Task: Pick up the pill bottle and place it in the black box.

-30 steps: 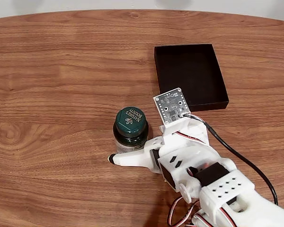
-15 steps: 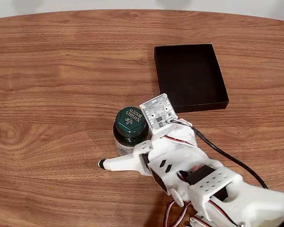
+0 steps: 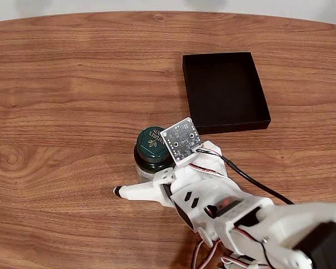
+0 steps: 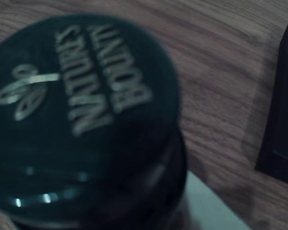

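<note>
Gripper jaws spread around pill bottle (one white finger alongside), not clamped.

We see the pill bottle partly hidden behind the gripper's camera board; its blurred cap overruns the wrist view's edges.

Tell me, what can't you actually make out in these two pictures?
- Gripper, fixed view: one white finger shows beside the pill bottle; the camera board hides the other, so open or shut is unclear.
- Bottle label, wrist view: blurred, dark.
- Black box, wrist view: cut off by the right edge.
</note>
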